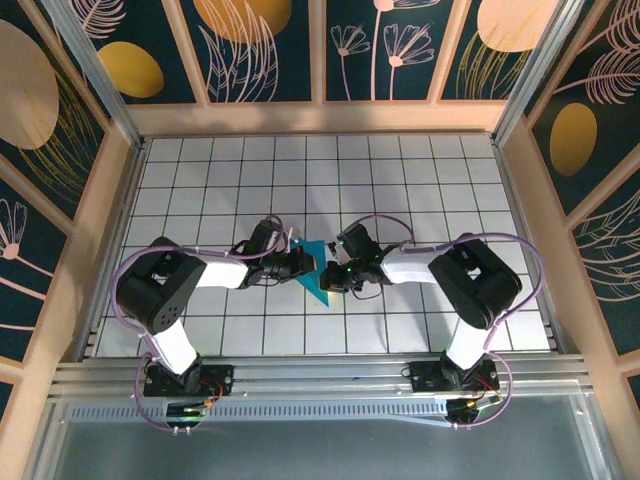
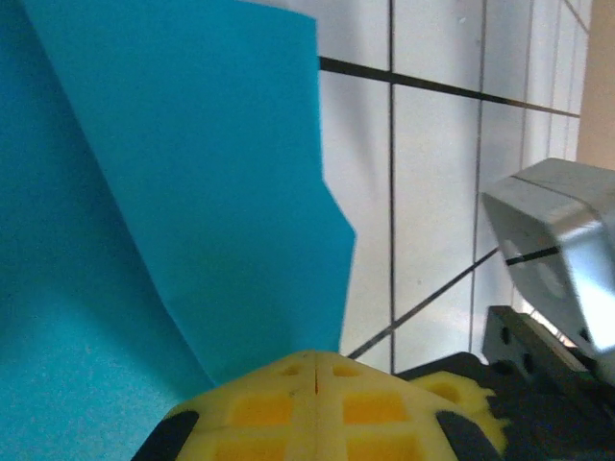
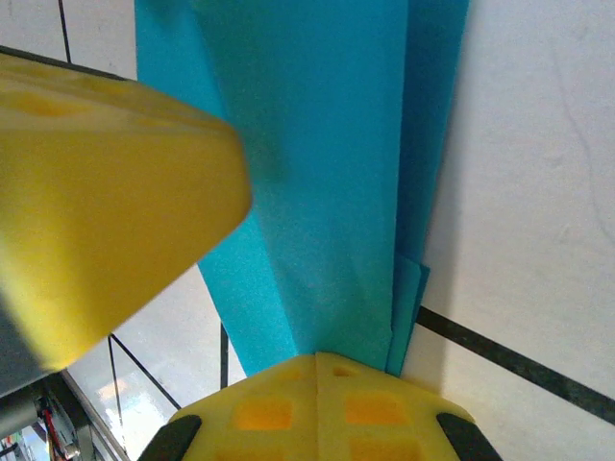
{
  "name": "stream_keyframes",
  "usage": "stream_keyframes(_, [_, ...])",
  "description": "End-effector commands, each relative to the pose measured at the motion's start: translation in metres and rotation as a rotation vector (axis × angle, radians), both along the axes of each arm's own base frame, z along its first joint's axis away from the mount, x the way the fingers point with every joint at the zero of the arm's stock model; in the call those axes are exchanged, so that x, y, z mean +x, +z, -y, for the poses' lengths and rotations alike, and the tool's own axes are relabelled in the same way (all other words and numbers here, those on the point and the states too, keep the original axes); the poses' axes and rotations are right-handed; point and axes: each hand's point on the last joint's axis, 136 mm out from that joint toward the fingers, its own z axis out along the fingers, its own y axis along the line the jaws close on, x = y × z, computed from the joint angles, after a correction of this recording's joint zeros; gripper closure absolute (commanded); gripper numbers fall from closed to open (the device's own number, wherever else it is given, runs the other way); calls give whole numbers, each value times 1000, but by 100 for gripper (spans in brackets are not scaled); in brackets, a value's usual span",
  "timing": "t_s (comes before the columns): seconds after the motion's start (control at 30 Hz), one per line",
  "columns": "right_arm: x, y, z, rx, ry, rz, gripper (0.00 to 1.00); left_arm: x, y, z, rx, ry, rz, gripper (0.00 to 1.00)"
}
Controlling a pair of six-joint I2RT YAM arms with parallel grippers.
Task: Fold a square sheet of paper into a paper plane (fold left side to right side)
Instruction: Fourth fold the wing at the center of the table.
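While my left pincer [image 1: 298,263] pointed toward three o'clock and my right pincer [image 1: 334,276] toward nine, both pinched the blue paper [image 1: 316,282].

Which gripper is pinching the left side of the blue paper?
The left gripper, reaching in from the left arm in the top view. The right gripper pinches the opposite side of the blue paper.

Setting: enclosed robot test booth, laboratory type. Work surface: white table [image 1: 400,170] ruled in a black grid. Walls: wood-framed panels [image 1: 270,50], dark blue, printed with gold and pink plants. Near edge: aluminium rails [image 1: 320,372] carrying left arm base [image 1: 185,380] and right arm base [image 1: 450,375].
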Motion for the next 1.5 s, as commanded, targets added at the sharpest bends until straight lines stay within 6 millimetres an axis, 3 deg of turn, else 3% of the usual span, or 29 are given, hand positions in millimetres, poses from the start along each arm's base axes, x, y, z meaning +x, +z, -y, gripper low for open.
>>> stream_keyframes(0.0, [-18, -48, 42, -240, -29, -69, 100, 11, 0, 6, 12, -9, 38, 97])
stream_keyframes(0.63, [-27, -54, 55, -326, 0, -77, 100, 44, -37, -23, 238, 55, 82, 98])
stream_keyframes(0.93, [-33, -59, 57, -332, 11, -97, 100, 84, -27, -41, 229, 101, 120, 98])
stream_keyframes(1.2, [-36, -58, 56, -328, 14, -103, 100, 115, -41, -67, 282, 148, 125, 98])
stream_keyframes(1.47, [-37, -59, 55, -319, 25, -105, 100, 152, -30, -79, 297, 176, 174, 98])
